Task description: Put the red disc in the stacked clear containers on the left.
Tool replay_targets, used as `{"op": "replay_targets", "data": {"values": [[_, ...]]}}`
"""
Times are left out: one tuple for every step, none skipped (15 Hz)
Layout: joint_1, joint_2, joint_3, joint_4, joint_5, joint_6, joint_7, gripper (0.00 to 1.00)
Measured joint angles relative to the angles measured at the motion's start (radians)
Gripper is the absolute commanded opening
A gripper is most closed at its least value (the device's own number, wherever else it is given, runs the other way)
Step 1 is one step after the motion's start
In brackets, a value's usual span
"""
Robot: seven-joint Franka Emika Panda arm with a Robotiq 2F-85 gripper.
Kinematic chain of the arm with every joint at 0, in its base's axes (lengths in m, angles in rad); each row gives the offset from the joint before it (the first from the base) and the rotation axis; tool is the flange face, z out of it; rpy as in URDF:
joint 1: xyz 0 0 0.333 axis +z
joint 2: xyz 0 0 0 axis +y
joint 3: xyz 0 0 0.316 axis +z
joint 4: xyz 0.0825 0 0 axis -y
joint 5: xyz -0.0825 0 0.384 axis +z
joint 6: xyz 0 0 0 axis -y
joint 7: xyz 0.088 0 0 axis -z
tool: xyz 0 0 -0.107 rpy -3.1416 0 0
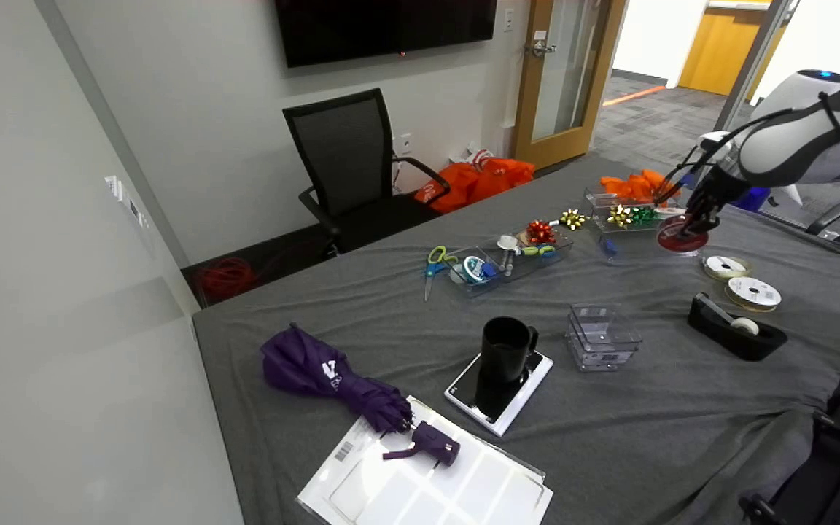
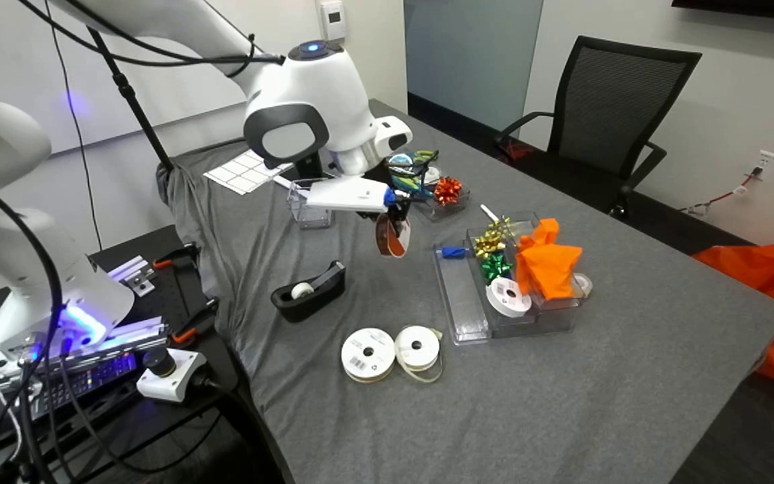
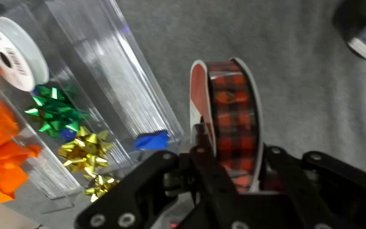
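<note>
My black two-fingered gripper [image 3: 235, 141] pinches the red disc [image 3: 232, 109], a round spool of red-and-black plaid ribbon with one red-and-white face showing, raised on edge above the dark-grey cloth [image 3: 300, 82], apart from the stacked clear, square plastic containers [image 1: 604, 350].
</note>
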Motion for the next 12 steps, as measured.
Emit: {"op": "replay_targets", "data": {"values": [[-0.019,-0.019,0.057,-0.006,0.092,-0.046,-0.015,0.07],[-0.036,-0.033,0.108,-0.009,0.182,-0.088,-0.031,0.07],[-0.050,-0.044,0.153,-0.009,0.271,-0.126,-0.048,0.07],[-0.063,-0.055,0.191,-0.009,0.358,-0.166,-0.065,0.07],[-0.073,-0.064,0.223,-0.008,0.439,-0.206,-0.078,0.07],[-0.081,-0.075,0.246,-0.008,0.510,-0.249,-0.083,0.07],[-0.065,-0.090,0.238,-0.006,0.588,-0.309,-0.089,0.07],[-0.029,-0.110,0.201,-0.004,0.657,-0.372,-0.099,0.07],[0.013,-0.130,0.154,-0.003,0.702,-0.426,-0.100,0.30],[0.062,-0.146,0.097,-0.003,0.723,-0.465,-0.100,0.30],[0.103,-0.160,0.047,-0.004,0.733,-0.489,-0.100,0.30],[0.126,-0.166,0.021,-0.004,0.737,-0.497,-0.100,0.30]]}}
